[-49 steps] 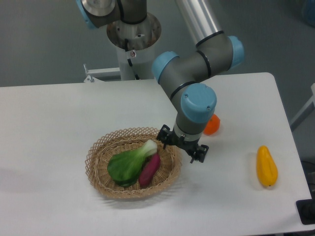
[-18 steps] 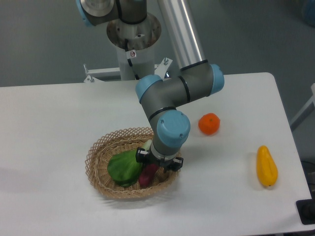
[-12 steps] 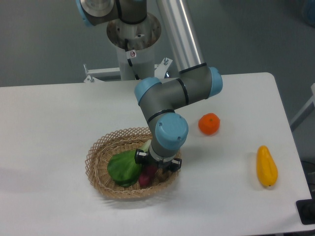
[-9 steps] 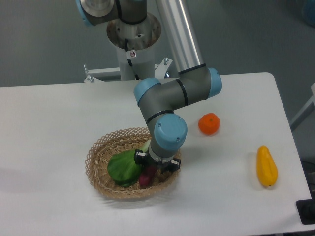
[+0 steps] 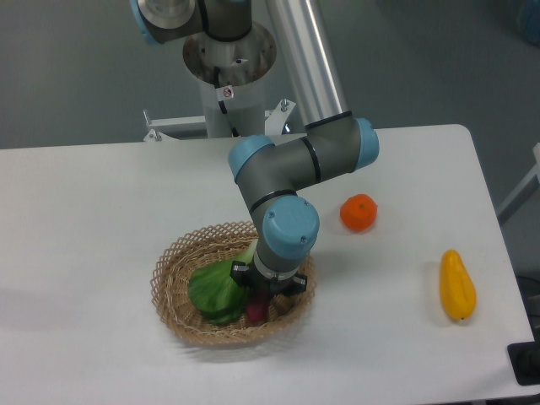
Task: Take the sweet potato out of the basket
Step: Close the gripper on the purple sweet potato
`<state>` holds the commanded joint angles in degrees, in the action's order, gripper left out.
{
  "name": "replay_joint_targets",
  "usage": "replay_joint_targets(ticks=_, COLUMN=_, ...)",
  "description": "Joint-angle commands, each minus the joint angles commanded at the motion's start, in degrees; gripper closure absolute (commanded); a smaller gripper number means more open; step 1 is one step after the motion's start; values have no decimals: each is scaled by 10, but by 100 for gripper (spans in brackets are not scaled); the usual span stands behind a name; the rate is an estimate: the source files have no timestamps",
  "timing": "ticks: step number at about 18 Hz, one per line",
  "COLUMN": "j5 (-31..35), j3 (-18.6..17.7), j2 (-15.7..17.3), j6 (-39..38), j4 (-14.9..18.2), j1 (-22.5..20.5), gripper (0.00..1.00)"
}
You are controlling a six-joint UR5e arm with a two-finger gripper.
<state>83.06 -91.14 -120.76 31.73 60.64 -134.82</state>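
Note:
The tan wicker basket (image 5: 171,283) sits at the middle front of the table. In it lie a green leafy vegetable (image 5: 214,291) and the magenta sweet potato (image 5: 256,310), only its lower end showing. My gripper (image 5: 261,297) points straight down into the basket, right over the sweet potato. The wrist hides most of the fingers. The dark jaws stand close on either side of the sweet potato and appear shut on it. The leafy vegetable touches the gripper's left side.
A round orange fruit (image 5: 359,213) lies on the table right of the arm's elbow. A yellow elongated fruit (image 5: 457,285) lies near the right edge. The robot's base column (image 5: 228,76) stands behind the table.
The gripper came from the basket's right rim into the basket and sank onto the sweet potato. In the last half second the basket shifted slightly right and the sweet potato turned more upright.

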Motion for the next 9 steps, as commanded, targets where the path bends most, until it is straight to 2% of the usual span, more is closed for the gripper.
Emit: replay_joint_targets(ticks=9, j5=-7, j3=8, j2=22, j6=4, j4=4, j1=-3, gripper=68)
